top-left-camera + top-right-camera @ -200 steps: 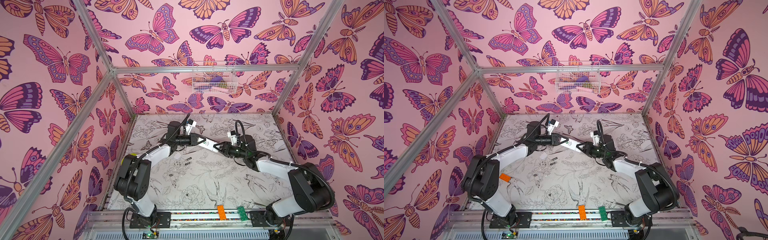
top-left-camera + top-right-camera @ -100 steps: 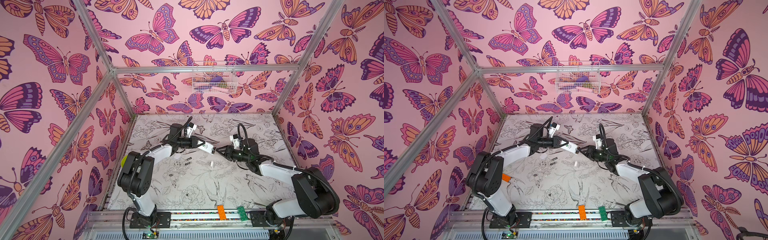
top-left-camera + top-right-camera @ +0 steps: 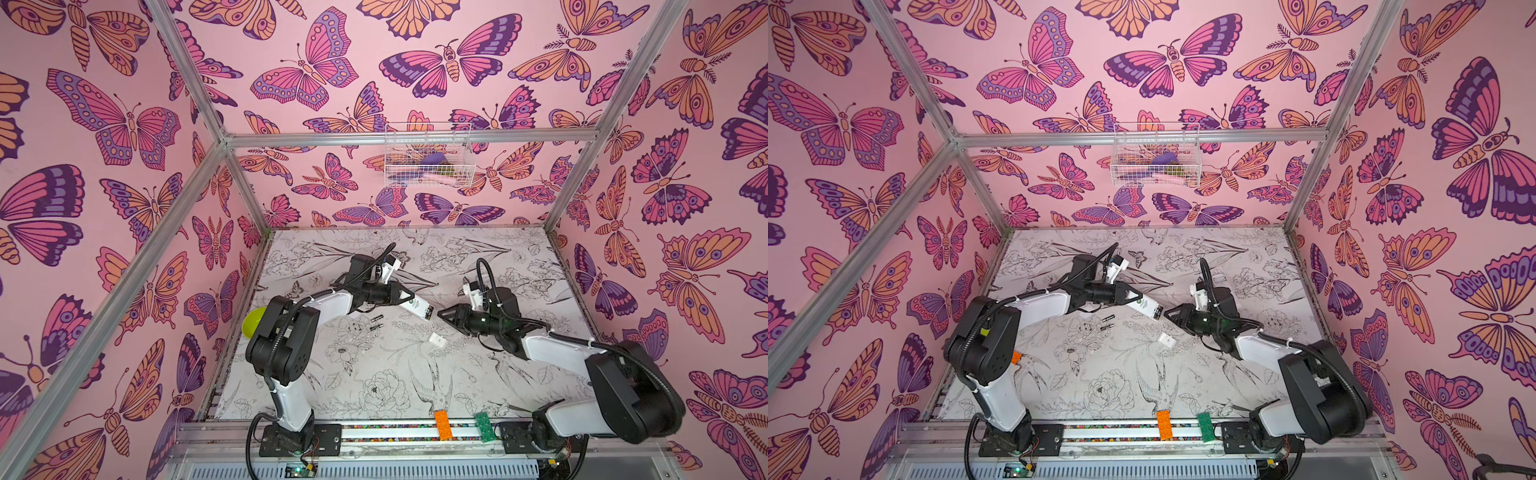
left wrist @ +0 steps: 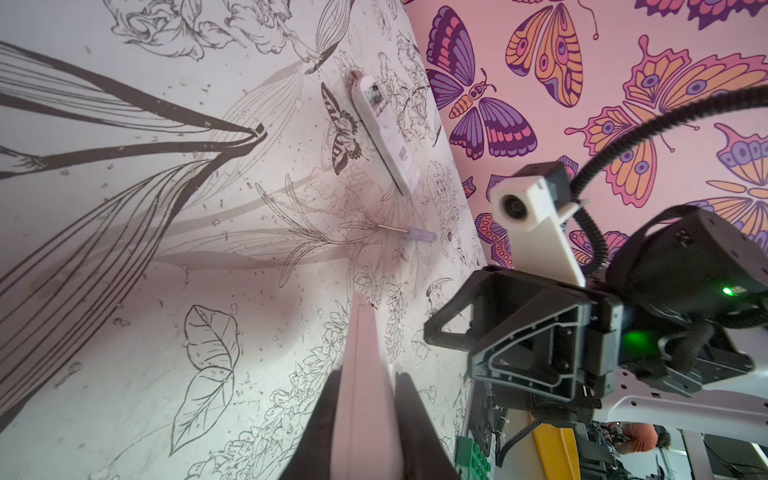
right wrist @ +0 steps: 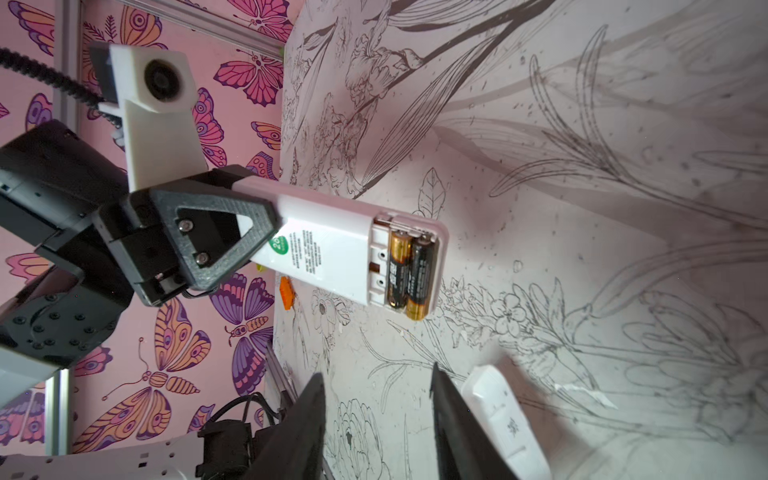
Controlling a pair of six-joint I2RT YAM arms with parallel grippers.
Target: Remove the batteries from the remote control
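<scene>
Wire basket (image 3: 428, 156) on back wall (image 3: 316, 208); orange brick (image 3: 443, 424) near green brick (image 3: 483, 426), possibly Lego.

The left arm (image 3: 332, 301) and right arm (image 3: 557, 351) had white shells and bulky black joints — ribbed black cables (image 5: 45, 75), white wrist-camera blocks (image 4: 528, 203), a green light (image 4: 727, 291).

Both top views look down from above the front edge of the tabletop (image 3: 415, 390) (near-identical framing); wrist views face each other.

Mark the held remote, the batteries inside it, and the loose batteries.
Remote (image 5: 324, 249): right wrist view, labelled back.
Batteries inside (image 5: 419, 272): right wrist view, one cell's body.
Loose batteries (image 3: 377, 319): a top view, upper cell.
</scene>
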